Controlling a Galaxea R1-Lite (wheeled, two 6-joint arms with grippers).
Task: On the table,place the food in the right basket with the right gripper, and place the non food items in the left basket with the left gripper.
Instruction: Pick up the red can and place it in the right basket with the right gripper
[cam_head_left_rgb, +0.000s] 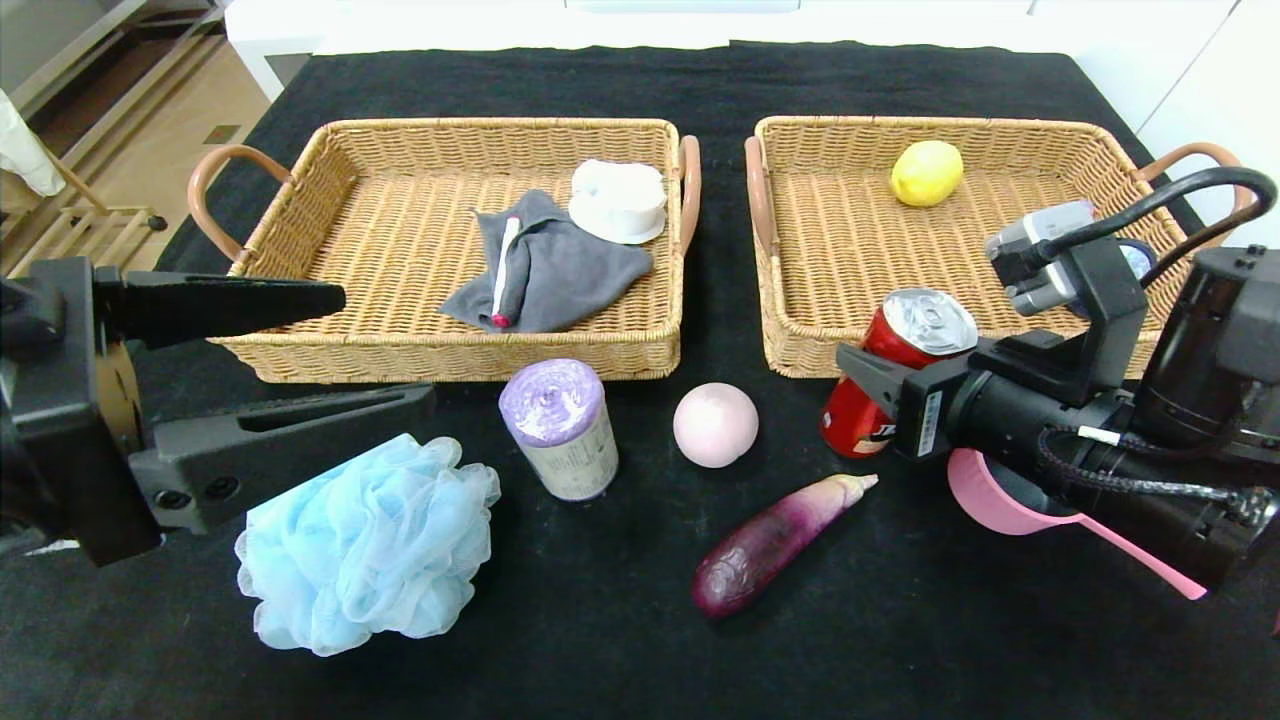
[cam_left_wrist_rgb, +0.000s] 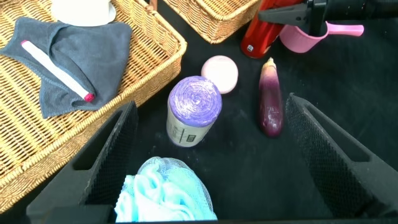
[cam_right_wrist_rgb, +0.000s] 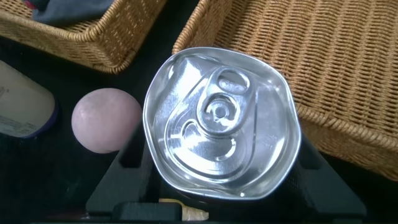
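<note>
Bench (cam_head_left_rgb: 900, 80) carrying two wicker baskets; right basket (cam_head_left_rgb: 1000, 130), destination for food; right gripper (cam_head_left_rgb: 868, 372), jaws clamped on the tilted red soda can (cam_head_left_rgb: 905, 345) beside that basket; left gripper (cam_head_left_rgb: 330, 345), jaws wide above the blue bath pouf (cam_head_left_rgb: 365, 545).

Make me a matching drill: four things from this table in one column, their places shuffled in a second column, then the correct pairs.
Things
1. lemon
2. grey cloth
3. soda can
4. bath pouf

Places
A. between the right end effector's fingers, just in front of the right basket
B. inside the left basket
C. on the table under the left end effector
D. inside the right basket

Pairs: 1-D, 2-B, 3-A, 4-C
</note>
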